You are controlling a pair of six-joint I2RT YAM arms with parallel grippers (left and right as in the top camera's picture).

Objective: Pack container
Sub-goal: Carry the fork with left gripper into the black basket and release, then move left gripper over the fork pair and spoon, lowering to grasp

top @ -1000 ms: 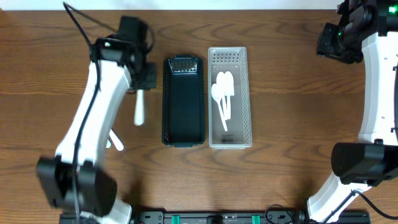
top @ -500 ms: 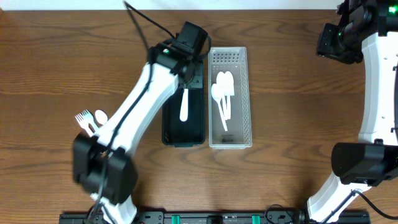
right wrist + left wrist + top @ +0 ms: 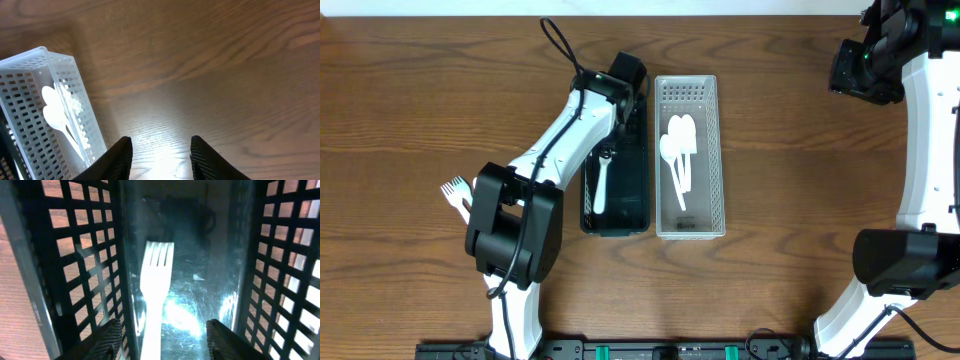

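The left arm (image 3: 560, 140) and right arm (image 3: 923, 130) have smooth white shells between bulky black joints. A thin black cable (image 3: 558, 42) loops off the left one. A green light (image 3: 867, 54) glows near the right wrist. The left gripper (image 3: 162, 330) and right gripper (image 3: 161, 142) have matte black, rounded fingers.

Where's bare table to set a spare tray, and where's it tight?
Free: wood between white slotted plastic basket and right arm; wood top-left, above the loose white plastic fork. Crowded: black mesh basket, left gripper over it.
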